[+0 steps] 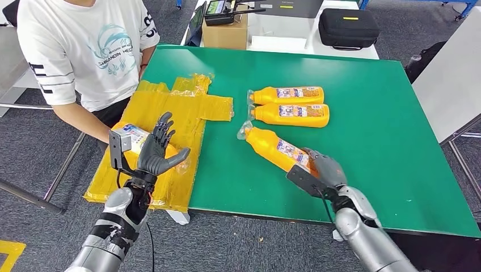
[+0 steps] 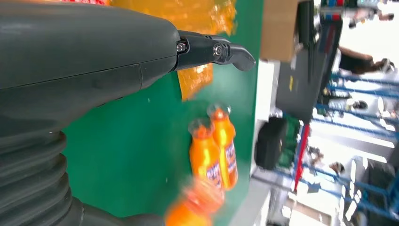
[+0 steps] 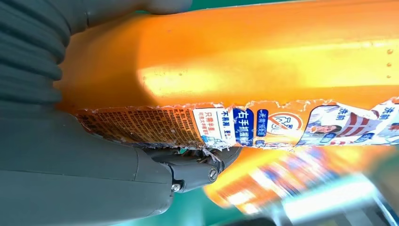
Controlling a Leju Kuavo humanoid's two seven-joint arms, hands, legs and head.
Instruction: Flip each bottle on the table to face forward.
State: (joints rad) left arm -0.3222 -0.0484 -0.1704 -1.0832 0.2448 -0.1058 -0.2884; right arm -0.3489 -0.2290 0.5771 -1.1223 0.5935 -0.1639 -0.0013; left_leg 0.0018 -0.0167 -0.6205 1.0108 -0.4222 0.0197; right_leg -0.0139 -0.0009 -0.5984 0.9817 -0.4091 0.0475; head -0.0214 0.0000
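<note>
The nearest orange bottle is held on its side above the green table, slanted, with its clear cap pointing far-left and its base toward the near edge. Its torn blue-and-white label faces up. The right hand grasps this bottle at its base end, close to the table's near edge; in the right wrist view the fingers wrap under the label against the orange body.

The left hand hovers over the yellow taped sheet at the table's left side, fingers spread apart and holding nothing. Just behind it lies a fourth bottle, partly hidden.

Farther back, near the table's middle, two more bottles lie side by side, touching, caps to the left and labels up. Bare green surface stretches to their right, out to the right edge.

A person in a white shirt sits at the far left corner. Beyond the far edge stand a cardboard box and a black case.
</note>
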